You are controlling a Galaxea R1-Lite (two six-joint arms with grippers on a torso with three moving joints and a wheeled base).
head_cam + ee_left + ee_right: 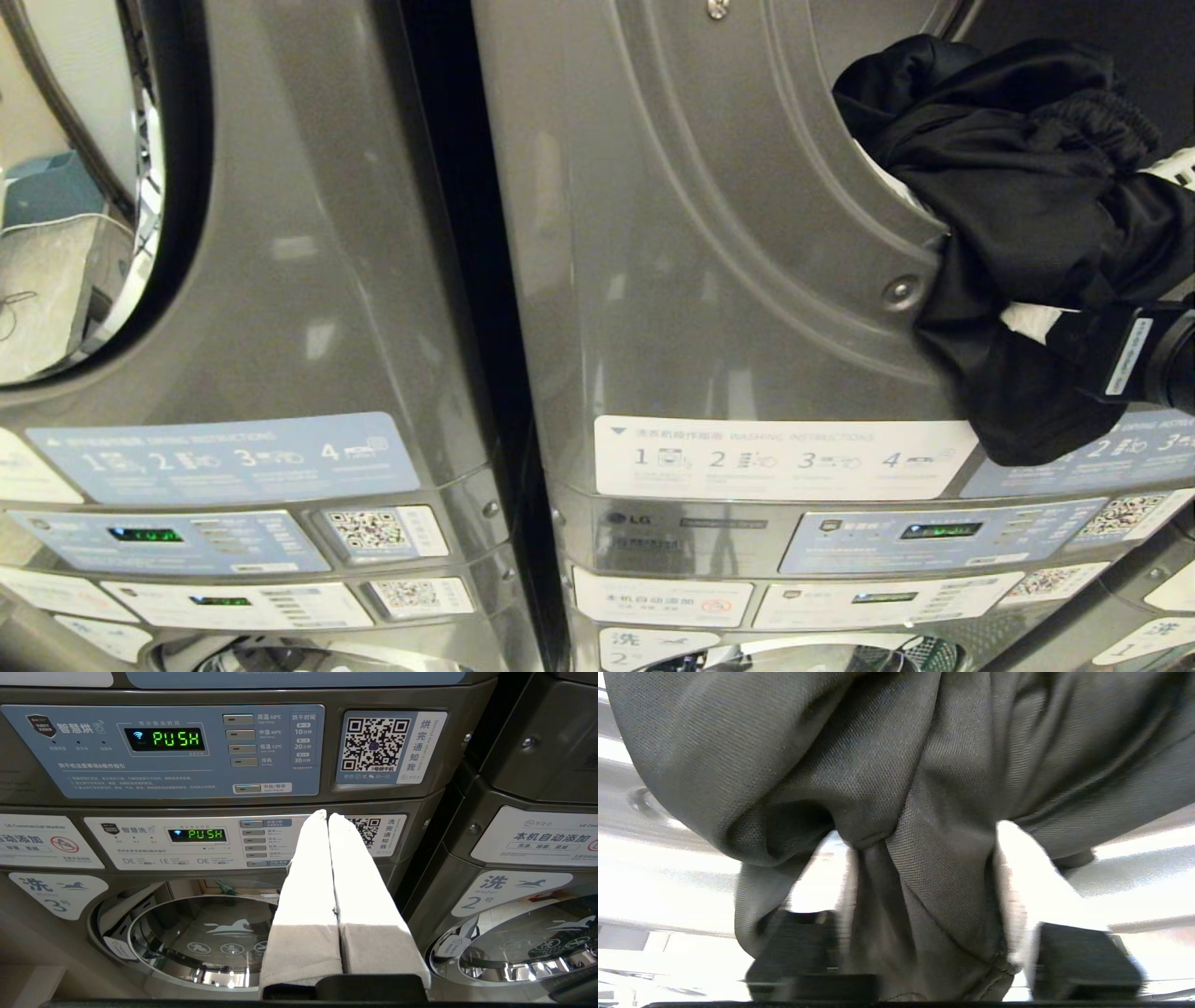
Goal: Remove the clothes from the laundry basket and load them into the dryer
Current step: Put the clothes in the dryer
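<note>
A black garment hangs bunched out of the dryer's round opening at the upper right and droops over the front panel. At the head view's right edge my right gripper reaches in from the right, just below the opening. In the right wrist view a thick fold of the garment fills the whole gap of the right gripper, whose white fingers press on it from both sides. My left gripper is parked low before the lower machines, shut and empty. The laundry basket is out of view.
A second grey machine stands to the left, its round door at the far left. Control panels with lit displays and QR stickers run below. A bit of white lattice shows at the right edge. Washer doors lie low.
</note>
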